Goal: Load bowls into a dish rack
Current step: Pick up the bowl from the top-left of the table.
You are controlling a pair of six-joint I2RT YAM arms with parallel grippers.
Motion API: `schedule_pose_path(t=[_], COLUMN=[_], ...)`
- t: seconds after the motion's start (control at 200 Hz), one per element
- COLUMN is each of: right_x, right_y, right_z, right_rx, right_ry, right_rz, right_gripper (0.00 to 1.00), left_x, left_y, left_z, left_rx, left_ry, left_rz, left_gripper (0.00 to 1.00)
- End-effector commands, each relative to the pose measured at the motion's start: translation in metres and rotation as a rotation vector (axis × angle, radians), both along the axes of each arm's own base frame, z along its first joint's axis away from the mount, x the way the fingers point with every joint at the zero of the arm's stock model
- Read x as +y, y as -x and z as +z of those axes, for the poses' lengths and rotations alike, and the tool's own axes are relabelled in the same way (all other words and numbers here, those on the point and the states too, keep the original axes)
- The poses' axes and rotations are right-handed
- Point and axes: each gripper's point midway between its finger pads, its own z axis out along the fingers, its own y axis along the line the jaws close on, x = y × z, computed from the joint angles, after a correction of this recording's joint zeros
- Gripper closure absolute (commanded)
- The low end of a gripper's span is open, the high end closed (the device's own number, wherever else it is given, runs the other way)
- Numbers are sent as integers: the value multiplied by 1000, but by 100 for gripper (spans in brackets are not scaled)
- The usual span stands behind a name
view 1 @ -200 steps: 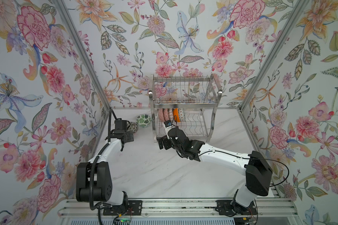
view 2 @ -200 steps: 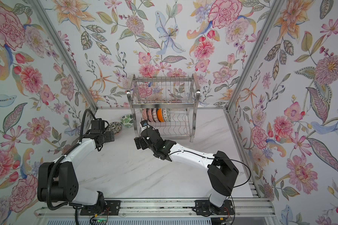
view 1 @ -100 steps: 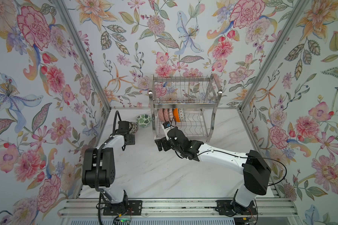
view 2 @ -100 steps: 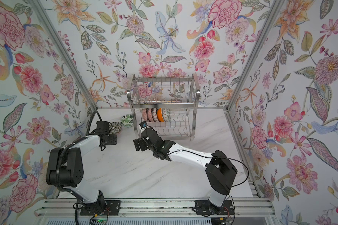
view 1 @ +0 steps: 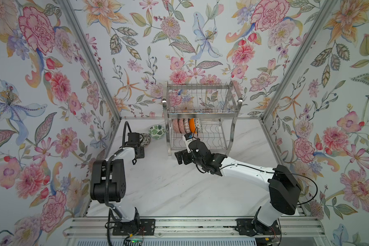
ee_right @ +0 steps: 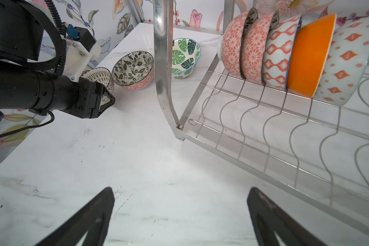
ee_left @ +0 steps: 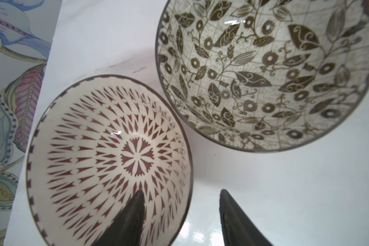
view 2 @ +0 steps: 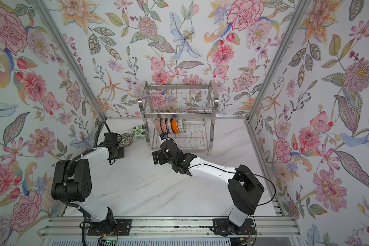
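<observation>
The left tool (ee_left: 181,191) stands half-spread astride the rim of the red-dart bowl (ee_left: 107,157), one finger inside and one outside, neither visibly touching. I'd pinch the wall squarely and lift straight up, because the black-leaf bowl (ee_left: 264,70) crowds it on the surface (ee_right: 136,159). The left arm (view 1: 124,153) reaches out low. The right tool (ee_right: 181,189) hangs spread and empty before the dish rack (ee_right: 161,64).

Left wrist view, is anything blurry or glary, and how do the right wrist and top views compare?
Left wrist view: the left gripper's fingers are soft dark blurs, with small white glints in the red-patterned bowl and floral bowl. Right wrist view: right gripper's fingers blurred, dish rack wires sharp. Both top views: even light, faint shadows on the table.
</observation>
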Motion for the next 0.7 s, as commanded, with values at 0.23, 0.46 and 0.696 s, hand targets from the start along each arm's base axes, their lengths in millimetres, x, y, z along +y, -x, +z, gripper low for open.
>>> schedule_pose_path(t=[0.23,0.46,0.696], right_x=[-11,-13,-14], right_y=[-3,-4,-6], right_z=[12,11,8], right_rx=[-6,3,0], right_ry=[-43,-53,-48], right_rz=[-28,-36,-37], right_gripper=[1,1,1], left_x=[-1,-3,-19], left_y=[2,7,16], left_z=[-11,-11,9], left_rx=[16,39,-3], left_ry=[22,48,137], left_rz=[-3,5,-18], left_gripper=[79,95,100])
